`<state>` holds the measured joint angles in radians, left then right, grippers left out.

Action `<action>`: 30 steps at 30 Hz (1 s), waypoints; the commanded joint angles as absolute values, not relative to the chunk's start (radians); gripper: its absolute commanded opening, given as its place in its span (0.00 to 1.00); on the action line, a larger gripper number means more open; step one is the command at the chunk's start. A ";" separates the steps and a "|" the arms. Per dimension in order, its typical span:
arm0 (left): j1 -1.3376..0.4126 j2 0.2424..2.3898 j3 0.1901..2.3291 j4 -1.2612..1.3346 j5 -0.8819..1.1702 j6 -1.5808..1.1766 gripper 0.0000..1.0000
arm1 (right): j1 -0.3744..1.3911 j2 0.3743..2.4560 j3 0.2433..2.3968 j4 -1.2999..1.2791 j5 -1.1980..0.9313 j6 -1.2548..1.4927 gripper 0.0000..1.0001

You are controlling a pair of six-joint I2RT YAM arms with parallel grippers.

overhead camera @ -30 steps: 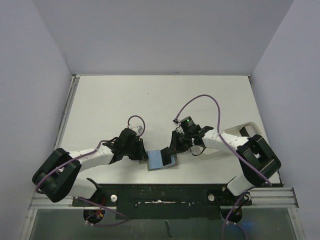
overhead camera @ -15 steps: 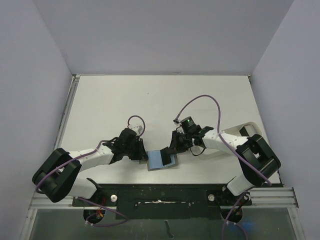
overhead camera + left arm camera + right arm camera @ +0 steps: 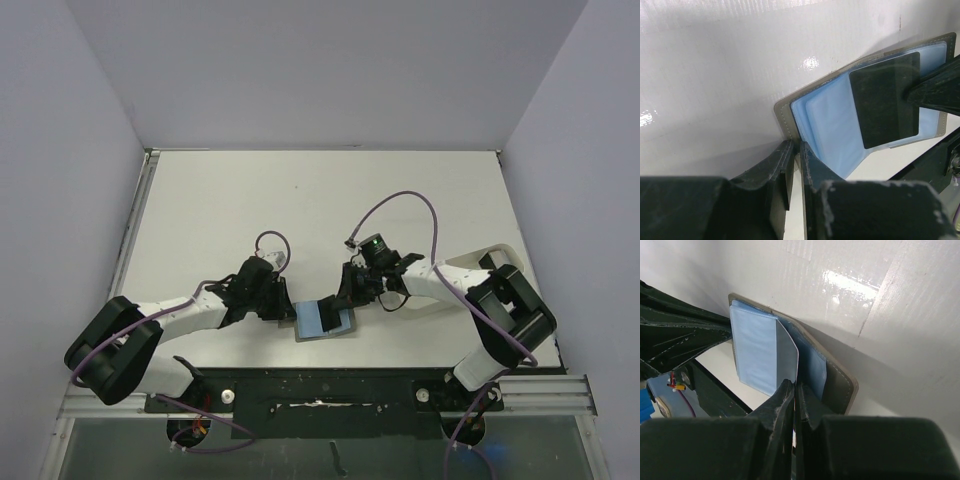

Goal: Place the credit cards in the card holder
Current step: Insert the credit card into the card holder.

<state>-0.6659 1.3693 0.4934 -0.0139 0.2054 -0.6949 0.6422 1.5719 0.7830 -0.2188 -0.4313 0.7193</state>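
Note:
The card holder lies open near the table's front edge, light blue lining up, with a grey-olive rim. My left gripper is shut on its left edge. My right gripper is shut on a credit card, dark in the left wrist view and grey in the right wrist view. The card stands partly inside the holder's blue pocket, next to the olive cover. My right gripper's fingertips meet on the card's near edge. No other credit cards are in view.
A white oblong tray sits at the right, partly under my right arm. Purple cables loop above both wrists. The table's front rail runs just below the card holder. Grey walls enclose the table on three sides.
My right arm has edged slightly to the left. The card holder and my left gripper have not moved.

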 commanded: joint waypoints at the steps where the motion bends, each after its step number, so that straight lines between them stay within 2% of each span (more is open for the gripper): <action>1: -0.668 1.377 0.494 -0.037 0.160 -0.669 0.11 | 0.647 1.604 0.781 -0.203 -0.430 0.706 0.00; 30: -0.668 1.375 0.483 -0.043 0.158 -0.682 0.11 | 0.653 1.607 0.776 -0.201 -0.397 0.745 0.00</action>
